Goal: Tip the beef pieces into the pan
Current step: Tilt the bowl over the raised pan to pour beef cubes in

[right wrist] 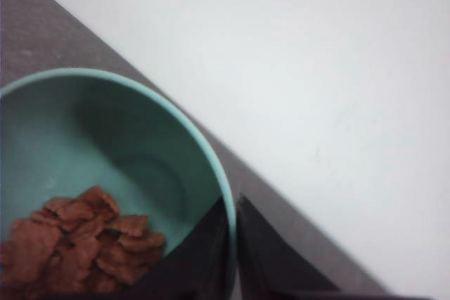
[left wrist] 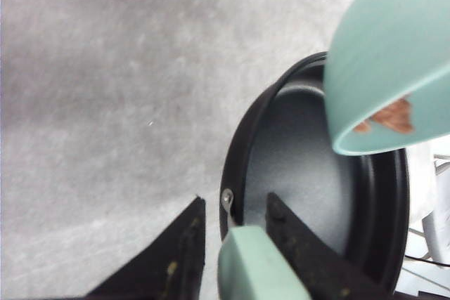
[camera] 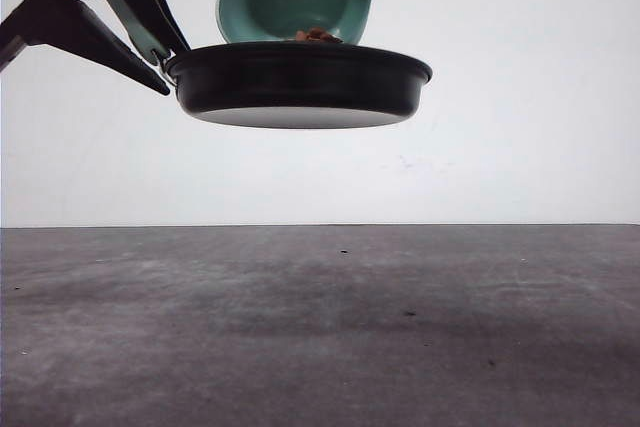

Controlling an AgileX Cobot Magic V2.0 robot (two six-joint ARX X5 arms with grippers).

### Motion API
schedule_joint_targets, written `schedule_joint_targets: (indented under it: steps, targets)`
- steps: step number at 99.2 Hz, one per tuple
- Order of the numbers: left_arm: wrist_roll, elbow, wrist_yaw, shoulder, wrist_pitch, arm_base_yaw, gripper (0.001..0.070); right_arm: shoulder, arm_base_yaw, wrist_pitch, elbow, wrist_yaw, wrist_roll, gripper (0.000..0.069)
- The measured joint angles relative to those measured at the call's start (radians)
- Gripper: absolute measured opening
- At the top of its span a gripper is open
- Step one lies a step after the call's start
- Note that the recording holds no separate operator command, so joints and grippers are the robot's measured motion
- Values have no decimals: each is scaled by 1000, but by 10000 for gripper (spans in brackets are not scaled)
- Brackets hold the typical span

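- The left claw (left wrist: 235,244) is clamped on the pan's mint-green handle (left wrist: 256,272): one black finger (left wrist: 176,258) sits on each side of it, pressed against it.
- The pan (camera: 298,82) hangs level in the air, well above the grey worktop (camera: 320,327), with the left claw (camera: 150,47) at its left edge in the front view.
- The right claw (right wrist: 232,244) pinches the rim of the teal bowl (right wrist: 126,145), one finger inside the wall and one outside, nearly touching.
- The bowl is tipped over the pan, its mouth facing the front camera.
- The beef pieces (right wrist: 70,244) lie heaped at the bowl's low side; the right wrist view shows only part of the pile.
- The front view shows just a few pieces (camera: 318,36) peeking over the pan's rim.
- The left wrist view shows the pan's bare black floor (left wrist: 302,166) under the bowl's lip (left wrist: 380,138), with pieces (left wrist: 390,116) at that lip.
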Motion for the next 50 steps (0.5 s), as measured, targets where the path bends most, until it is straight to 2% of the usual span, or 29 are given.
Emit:
schedule_joint_targets:
  steps: [20, 35, 50]
  targets:
    - [0, 0, 6, 0, 0, 13, 126, 0, -1, 153, 0, -60, -224, 9]
    - [-1, 0, 16, 0, 1, 38, 126, 0, -1, 203, 0, -121, -392, 9]
    - [-6, 0, 32, 0, 2, 64, 126, 0, -1, 224, 0, -158, -462, 9]
